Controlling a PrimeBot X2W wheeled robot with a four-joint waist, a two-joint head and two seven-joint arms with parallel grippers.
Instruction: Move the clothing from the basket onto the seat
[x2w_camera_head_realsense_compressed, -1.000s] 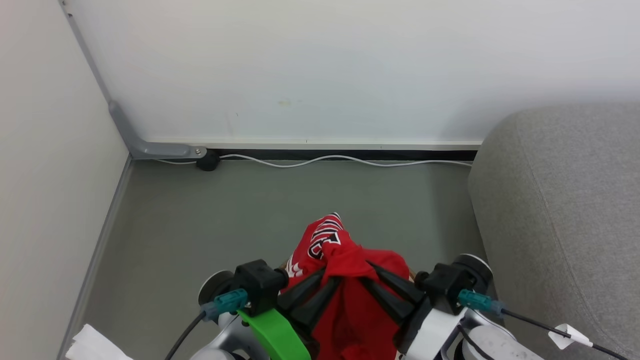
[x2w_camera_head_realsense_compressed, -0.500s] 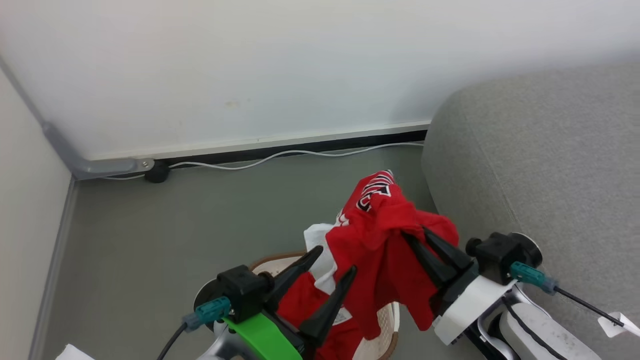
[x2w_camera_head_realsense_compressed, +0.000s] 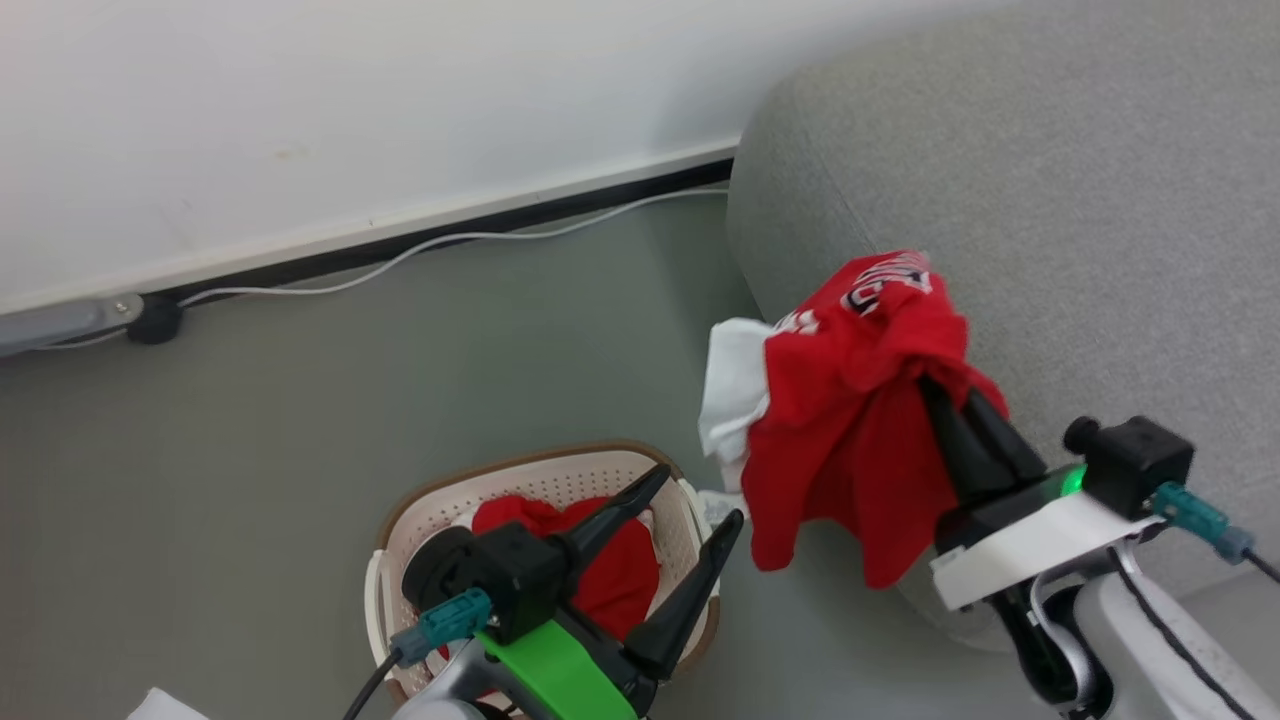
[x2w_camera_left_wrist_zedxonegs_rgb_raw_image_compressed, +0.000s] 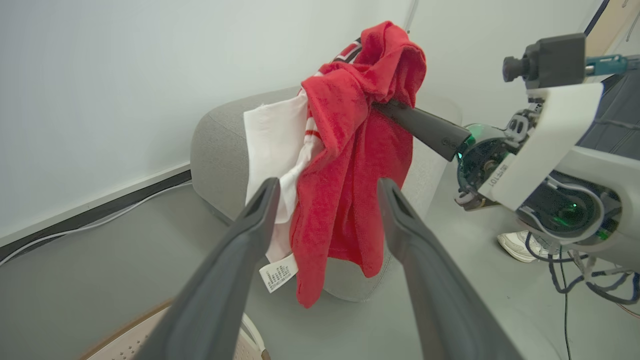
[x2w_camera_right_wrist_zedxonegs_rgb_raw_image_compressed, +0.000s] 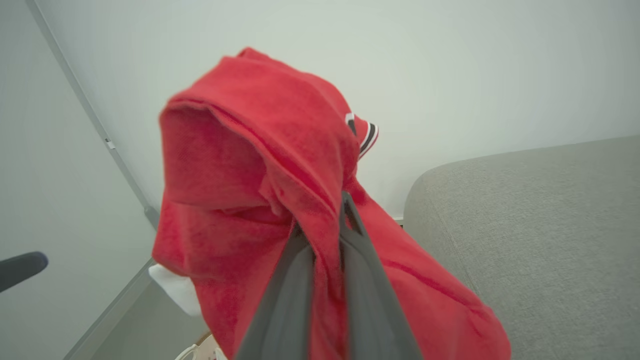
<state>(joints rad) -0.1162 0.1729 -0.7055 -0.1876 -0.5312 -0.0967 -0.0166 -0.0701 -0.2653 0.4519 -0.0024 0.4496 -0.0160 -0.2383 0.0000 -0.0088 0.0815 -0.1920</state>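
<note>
Pinching a red garment (x2w_camera_head_realsense_compressed: 850, 430) with a white panel between the pressed-together fingers of the right hand (x2w_camera_head_realsense_compressed: 935, 395), lifted clear of the floor (x2w_camera_head_realsense_compressed: 300, 400), just beside the rounded end of the grey seat (x2w_camera_head_realsense_compressed: 1080, 180). Holding the left hand (x2w_camera_head_realsense_compressed: 698, 492) spread wide and empty above the basket (x2w_camera_head_realsense_compressed: 520, 458). Leaving more red clothing (x2w_camera_head_realsense_compressed: 515, 518) inside it.

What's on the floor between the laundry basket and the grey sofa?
In the head view, bare grey floor lies between the basket and the sofa. A red garment hangs above that gap, pinched in the right gripper.
</note>
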